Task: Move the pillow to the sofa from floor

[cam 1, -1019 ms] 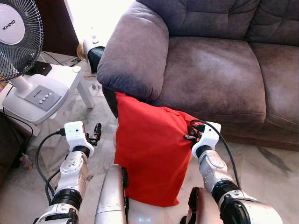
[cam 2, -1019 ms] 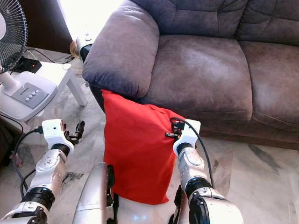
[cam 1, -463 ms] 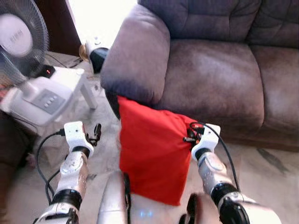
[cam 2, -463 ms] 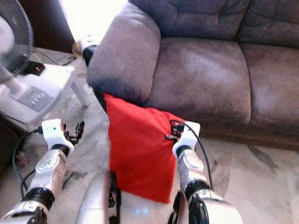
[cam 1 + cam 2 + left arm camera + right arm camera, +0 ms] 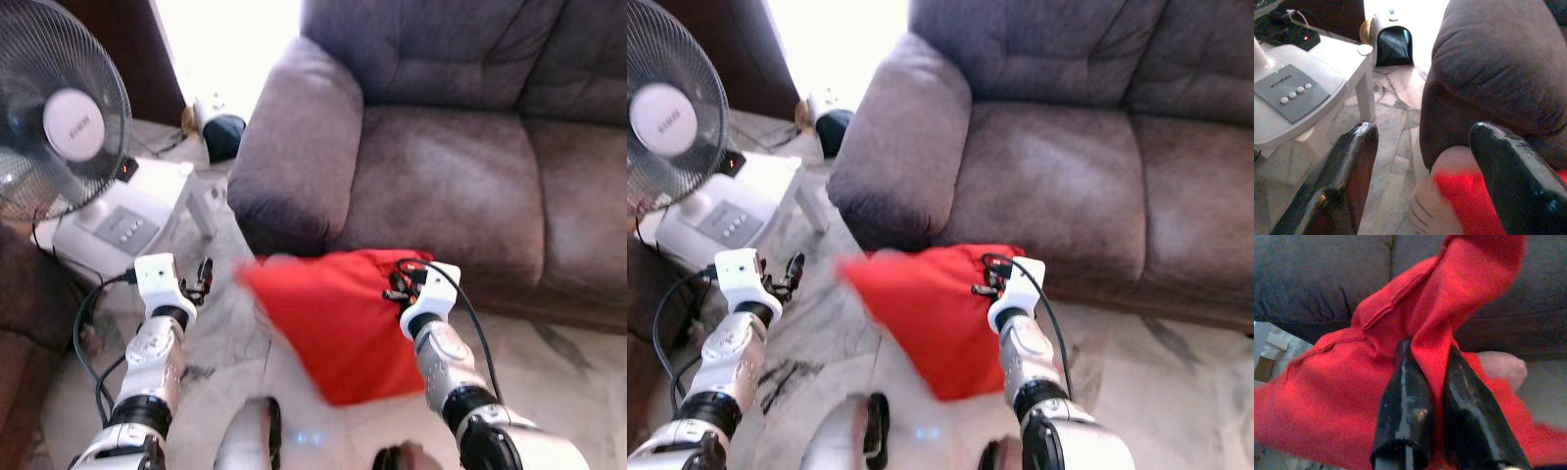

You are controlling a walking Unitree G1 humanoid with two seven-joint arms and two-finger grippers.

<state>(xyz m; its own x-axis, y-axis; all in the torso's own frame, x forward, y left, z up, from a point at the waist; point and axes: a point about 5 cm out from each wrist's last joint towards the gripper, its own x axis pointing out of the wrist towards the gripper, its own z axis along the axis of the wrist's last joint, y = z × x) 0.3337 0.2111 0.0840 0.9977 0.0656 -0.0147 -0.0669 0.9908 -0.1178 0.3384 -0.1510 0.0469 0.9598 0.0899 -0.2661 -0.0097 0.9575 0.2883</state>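
Pillow [image 5: 343, 323], red and blurred, is seen in the left eye view hanging above the marble floor [image 5: 225, 323], just in front of the brown sofa [image 5: 441, 176] and below its padded armrest [image 5: 299, 147]. It is held at one edge by the right gripper [image 5: 404, 284], while its free corner swings out toward the robot's left. The left gripper [image 5: 201, 279] is raised beside it, apart from the fabric. A white stand fan [image 5: 59, 127] is placed on a white low table [image 5: 186, 181] to the left.

In the right eye view the same scene is shown; the pillow is off the floor, but it is not yet over the seat cushion [image 5: 1048, 186].

In the left wrist view the two black fingers [image 5: 1347, 186] are seen well spread with nothing between them; the armrest and a red part of the pillow lie beyond.

In the right wrist view the fingers [image 5: 1403, 416] are pressed together on a fold of the red cloth, so the pillow is pinched firmly.

The carrying step is judged to be in hand. For the next move, the pillow must be lifted higher than the seat edge and brought forward over the cushion before the pinch is released.
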